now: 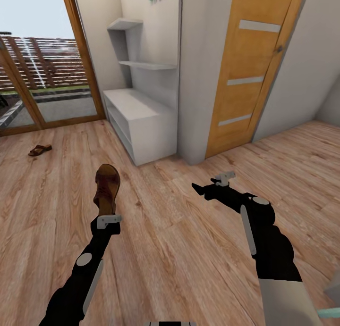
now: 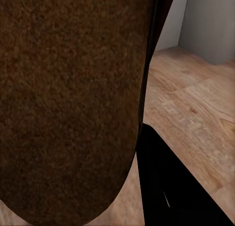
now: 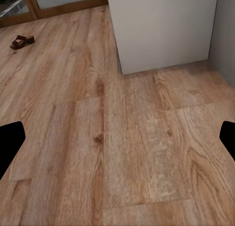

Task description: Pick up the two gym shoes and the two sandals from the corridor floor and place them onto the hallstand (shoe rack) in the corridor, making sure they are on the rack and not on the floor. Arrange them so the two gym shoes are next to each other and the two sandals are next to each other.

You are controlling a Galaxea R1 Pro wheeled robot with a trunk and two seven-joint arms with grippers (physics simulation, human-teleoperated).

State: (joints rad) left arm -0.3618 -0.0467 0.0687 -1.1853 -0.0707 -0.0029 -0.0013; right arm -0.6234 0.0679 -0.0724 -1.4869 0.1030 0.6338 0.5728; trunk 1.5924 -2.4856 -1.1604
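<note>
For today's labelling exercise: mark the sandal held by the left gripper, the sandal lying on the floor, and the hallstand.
held sandal [image 1: 107, 187], head view, on its tan footbed.
floor sandal [image 1: 39, 150], head view, on its middle.
hallstand [image 1: 137, 106], head view, on the bench top.

Bright, even daylight thru the glass door [image 1: 42, 80] at far left of head view; sky outside blown out, near white. Sim render, flat shading, shadows faint, w/ soft dark under the hallstand [image 1: 141, 123] shelves. No glare on the corridor floor [image 1: 189, 250]. Head view tilted, walls lean at edges, wide-angle stretch. Slight compression softness throughout. Left wrist view: sandal [image 2: 68, 98] too close, blurry grainy brown, dim. Right wrist view clear in the middle, 2 black corners at sides.
</note>
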